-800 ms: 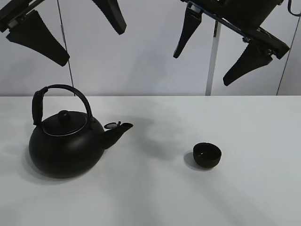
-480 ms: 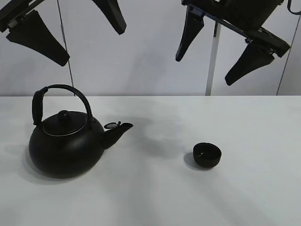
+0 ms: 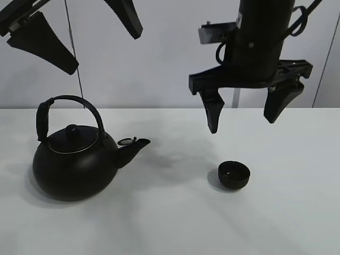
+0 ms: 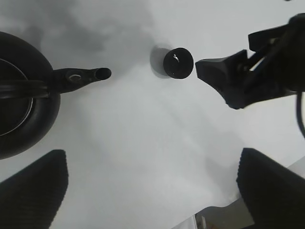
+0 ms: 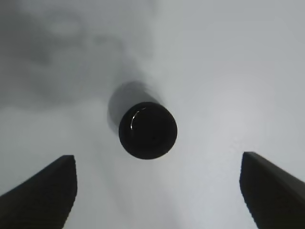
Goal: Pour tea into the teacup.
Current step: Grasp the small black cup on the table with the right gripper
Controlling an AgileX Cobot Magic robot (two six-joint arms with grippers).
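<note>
The teacup (image 3: 234, 175), small, round and matte black, stands on the white table right of centre. It also shows in the left wrist view (image 4: 178, 63) and fills the middle of the right wrist view (image 5: 147, 130). The big black kettle (image 3: 74, 164) with its arched handle sits at the left, its spout (image 3: 133, 149) pointing toward the cup. My right gripper (image 3: 243, 125) hangs open straight above the teacup, fingers pointing down and well clear of it (image 5: 158, 164). My left gripper (image 3: 104, 53) is open and empty, high above the kettle (image 4: 19, 109).
The white table (image 3: 297, 223) meets a pale back wall. A thin dark pole (image 3: 71, 53) and a white post (image 3: 240, 53) stand behind the table. In the left wrist view, a finger of the right gripper (image 4: 228, 81) reaches in beside the cup.
My right arm has swung down from a raised, tilted pose and now points straight down over the teacup. Left arm, kettle and cup have not moved.
</note>
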